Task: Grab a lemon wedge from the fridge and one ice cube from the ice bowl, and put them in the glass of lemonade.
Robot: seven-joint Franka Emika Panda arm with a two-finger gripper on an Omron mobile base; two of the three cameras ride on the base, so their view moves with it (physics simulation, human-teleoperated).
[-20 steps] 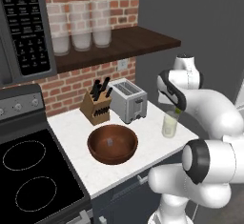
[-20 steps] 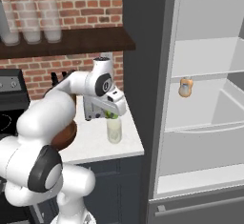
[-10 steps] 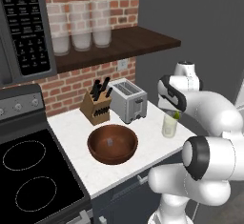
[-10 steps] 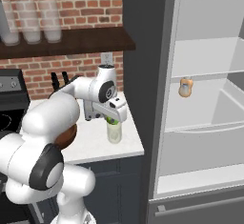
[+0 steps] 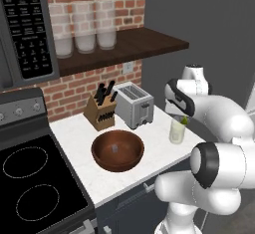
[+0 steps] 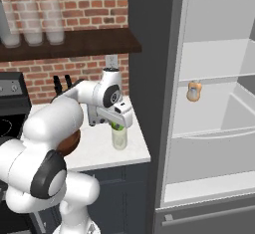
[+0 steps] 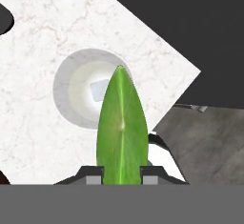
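a: what can be counted?
b: one lemon wedge (image 7: 121,127), pinched between the jaws right above one glass of lemonade (image 5: 177,130); one ice cube (image 7: 98,90) is seen inside it. one wooden ice bowl (image 5: 118,150), three frosted jars (image 5: 84,27).
a: the surface?
b: a white marbled worktop (image 5: 89,173), backed by red brick; the fridge (image 6: 214,128) is open.

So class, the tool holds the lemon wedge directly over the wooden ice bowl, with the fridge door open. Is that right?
Not quite. The tool holds the lemon wedge over the glass of lemonade, not the ice bowl; the hand view looks straight down into the glass. The fridge is indeed open.
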